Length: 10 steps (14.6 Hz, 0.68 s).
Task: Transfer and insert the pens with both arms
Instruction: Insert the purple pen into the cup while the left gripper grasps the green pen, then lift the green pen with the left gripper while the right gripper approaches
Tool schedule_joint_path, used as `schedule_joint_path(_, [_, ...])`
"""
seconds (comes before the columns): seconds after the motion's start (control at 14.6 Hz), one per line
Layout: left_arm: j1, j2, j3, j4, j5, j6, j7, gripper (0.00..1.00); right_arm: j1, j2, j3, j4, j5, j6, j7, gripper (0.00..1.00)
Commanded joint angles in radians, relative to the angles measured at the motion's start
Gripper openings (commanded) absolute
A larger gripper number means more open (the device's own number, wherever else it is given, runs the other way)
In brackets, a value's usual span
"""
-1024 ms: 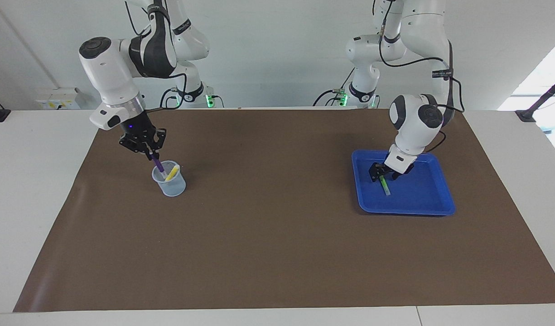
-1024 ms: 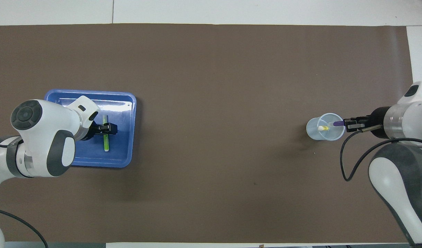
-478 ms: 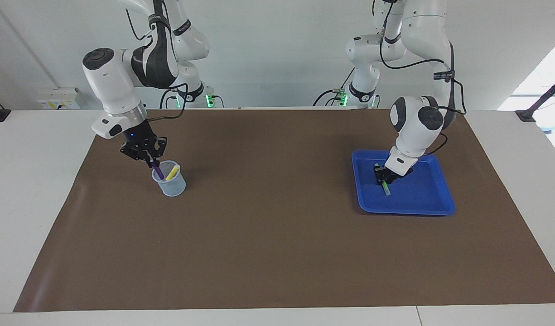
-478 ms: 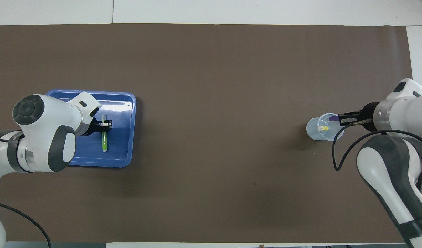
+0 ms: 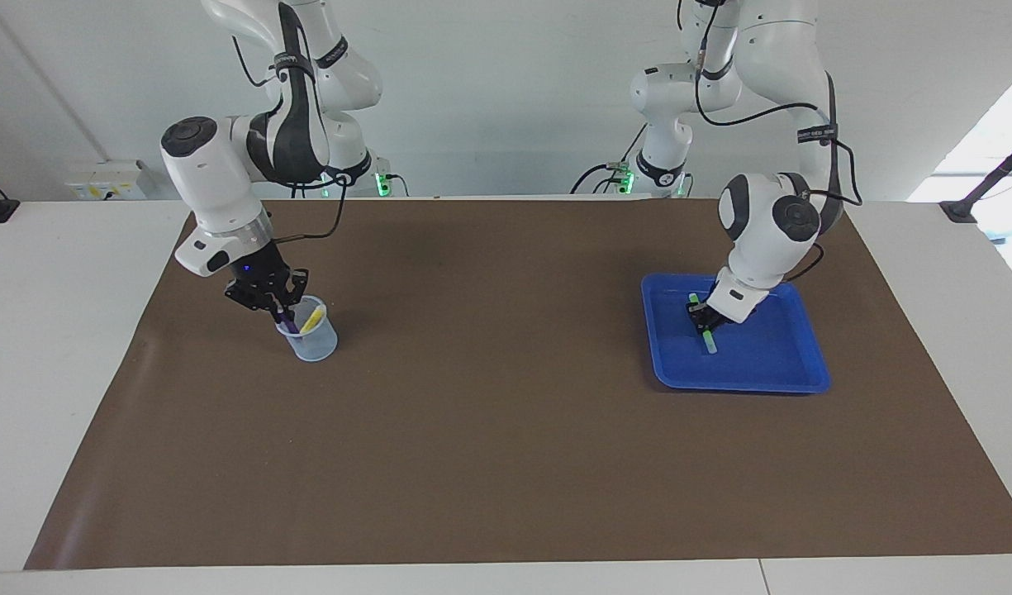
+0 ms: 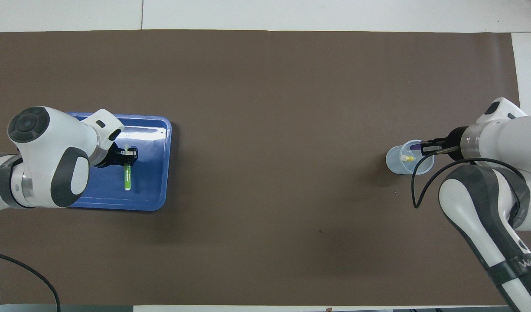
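On the brown mat (image 5: pixel 489 430) covering the surface, the left gripper (image 5: pixel 701 318) is down in the blue tray (image 5: pixel 770 376) at the left arm's end, its fingers set about the green pen (image 6: pixel 127 173), which lies flat on the tray floor; whether they are clamped on it I cannot tell. At the right arm's end the right gripper (image 5: pixel 276 307) sits at the rim of the clear cup (image 5: pixel 315 345), fingers clamped on the purple pen (image 6: pixel 415 147), whose lower end is inside the cup. The yellow pen (image 5: pixel 311 319) leans in the same cup, beside the purple one.
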<state>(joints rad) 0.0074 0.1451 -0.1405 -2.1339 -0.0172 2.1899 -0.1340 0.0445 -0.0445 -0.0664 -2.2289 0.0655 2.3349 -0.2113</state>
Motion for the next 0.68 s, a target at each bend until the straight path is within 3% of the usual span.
schedule_joint_path(0.0, [0.009,0.019,-0.004,0.115,-0.019,-0.142,-0.034,0.00,-0.008,0.005,0.000,-0.015,-0.016,0.029,-0.005,0.00])
schedule_joint_path(0.27, [0.008,-0.004,-0.005,0.245,-0.125,-0.359,-0.188,0.00,-0.008,0.006,0.000,-0.017,-0.016,0.027,-0.003,0.00])
schedule_joint_path(0.34, [0.008,-0.004,-0.005,0.285,-0.183,-0.419,-0.243,0.00,-0.008,0.006,0.000,-0.015,-0.016,0.027,-0.003,0.13])
schedule_joint_path(0.41, [0.008,-0.005,-0.005,0.316,-0.243,-0.465,-0.319,0.00,-0.008,0.006,0.000,-0.017,-0.015,0.027,-0.002,0.44])
schedule_joint_path(0.48, [0.008,-0.013,-0.007,0.333,-0.297,-0.490,-0.425,0.00,-0.008,0.006,0.000,-0.015,-0.015,0.027,0.004,0.63])
schedule_joint_path(0.61, [0.000,-0.056,-0.010,0.331,-0.416,-0.492,-0.682,0.00,-0.008,0.006,0.000,-0.014,-0.015,0.027,0.015,0.71])
